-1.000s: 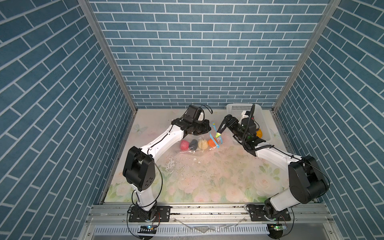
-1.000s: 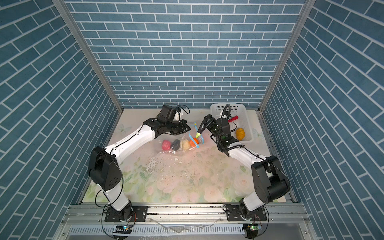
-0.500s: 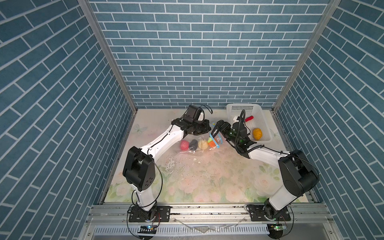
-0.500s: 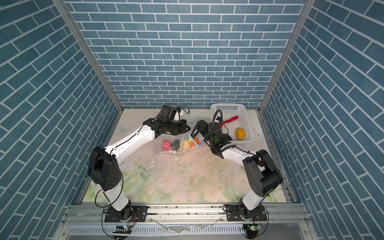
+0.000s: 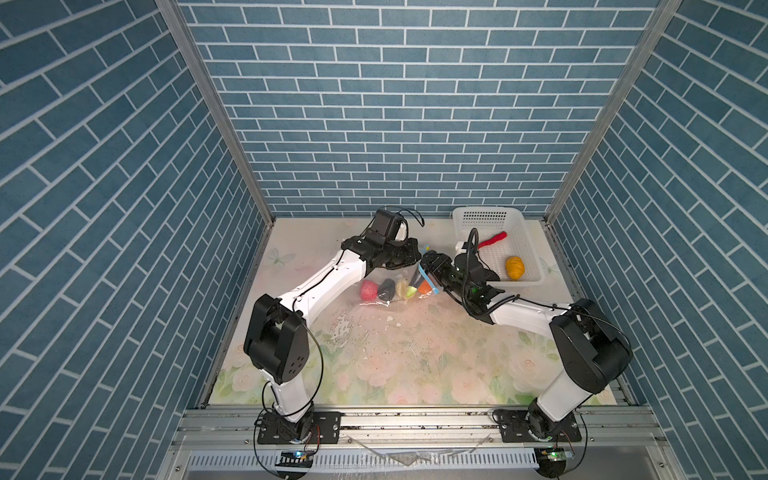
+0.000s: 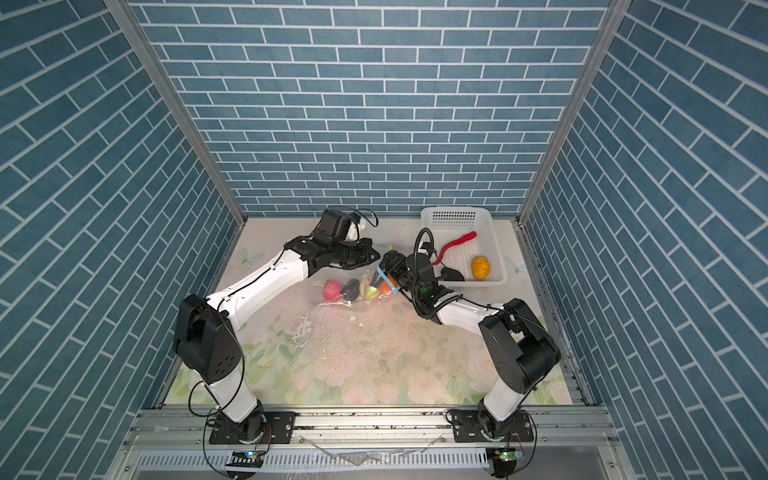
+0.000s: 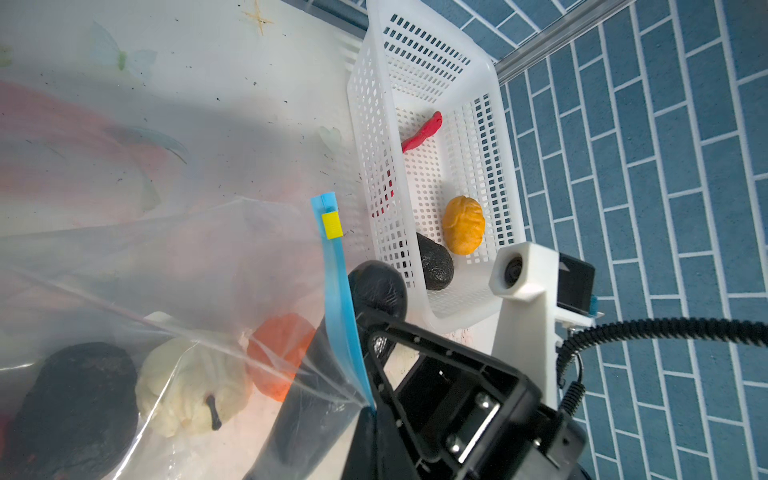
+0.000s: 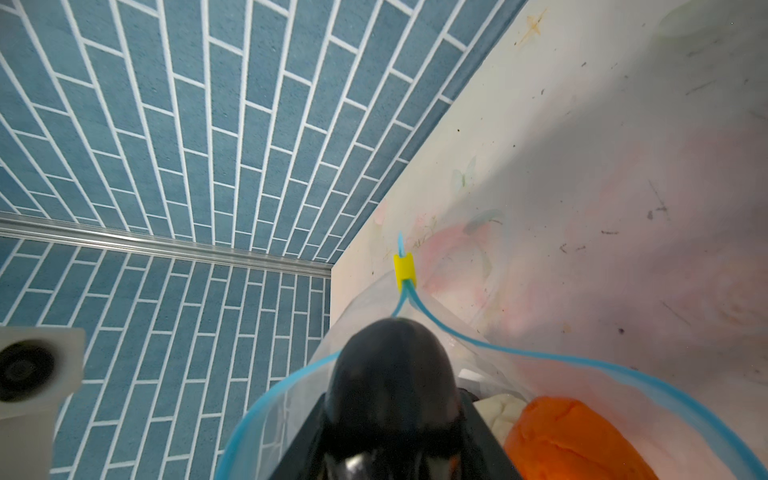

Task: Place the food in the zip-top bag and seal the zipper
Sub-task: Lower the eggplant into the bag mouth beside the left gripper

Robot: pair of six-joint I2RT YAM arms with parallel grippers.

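the right gripper is clamped on the dark eggplant, whose rounded end pokes through the open mouth of the zip-top bag. in the right wrist view the zipper parts into two blue lines that run either side of the eggplant and meet at the yellow slider. the left gripper is clenched tight at the bag's upper edge, just across from the right one; the film stretches up to it, though its fingertips are hidden. inside the bag, lying on the floral table, a pink lump, a black lump, a cream lump and an orange lump sit in a row. just beside the bag stands the white basket, holding the red chili, a yellow-brown lump and another dark lump.
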